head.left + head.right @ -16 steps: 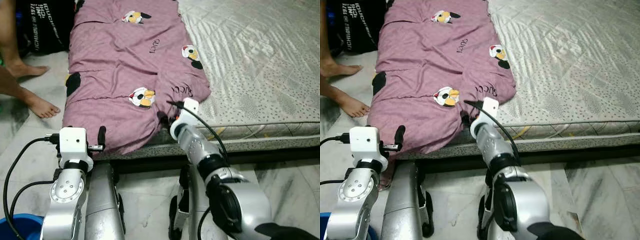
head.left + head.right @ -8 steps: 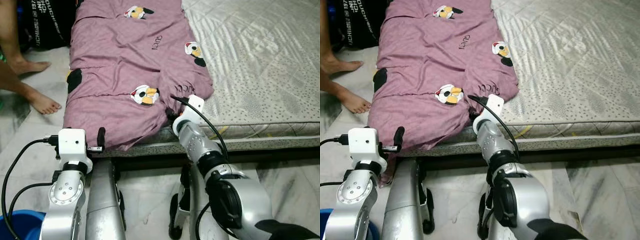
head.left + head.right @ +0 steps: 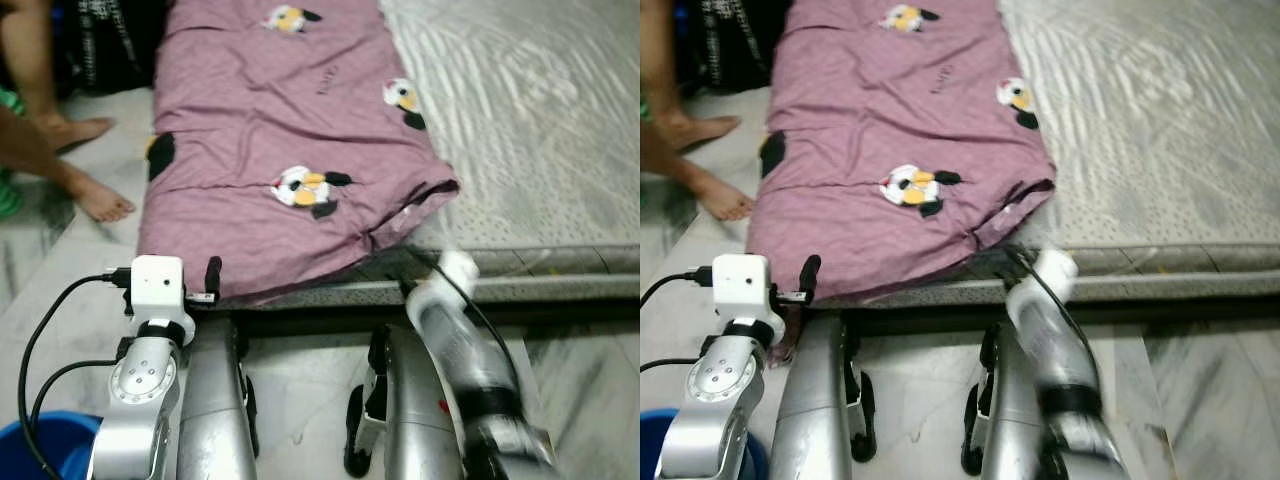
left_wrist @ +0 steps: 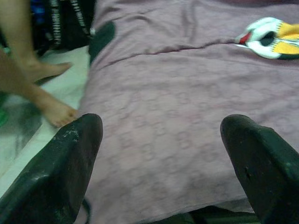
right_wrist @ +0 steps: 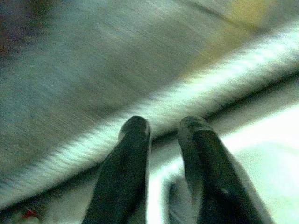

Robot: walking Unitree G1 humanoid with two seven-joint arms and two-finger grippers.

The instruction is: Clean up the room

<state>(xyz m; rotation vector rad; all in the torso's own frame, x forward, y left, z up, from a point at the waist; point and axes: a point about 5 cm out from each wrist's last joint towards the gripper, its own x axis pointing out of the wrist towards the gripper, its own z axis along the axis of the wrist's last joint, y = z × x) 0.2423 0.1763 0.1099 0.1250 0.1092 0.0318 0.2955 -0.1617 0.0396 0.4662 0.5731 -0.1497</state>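
The left end effector point(image 4: 159, 163), spread wide, faces the blanket point(image 3: 290, 150); the right end effector point(image 5: 163, 135) is nearly closed, empty. Soft, limp cloth: pinch its bunched corner.

Home bedroom: mattress point(image 3: 540, 120) w/ purple blanket point(image 3: 270, 150), marble floor point(image 3: 300, 380).

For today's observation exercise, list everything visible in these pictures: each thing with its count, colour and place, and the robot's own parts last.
Blanket: one, purple with cartoon prints, on the bed's left side, hanging over its edge.
Mattress: one, pale grey, right of the blanket.
Bag: one, black, on the floor far left.
Bucket: one, blue, near left corner.
Person's feet: two, on the floor left.
Left gripper: open, facing the blanket.
Right gripper: nearly shut, empty, at the mattress edge.
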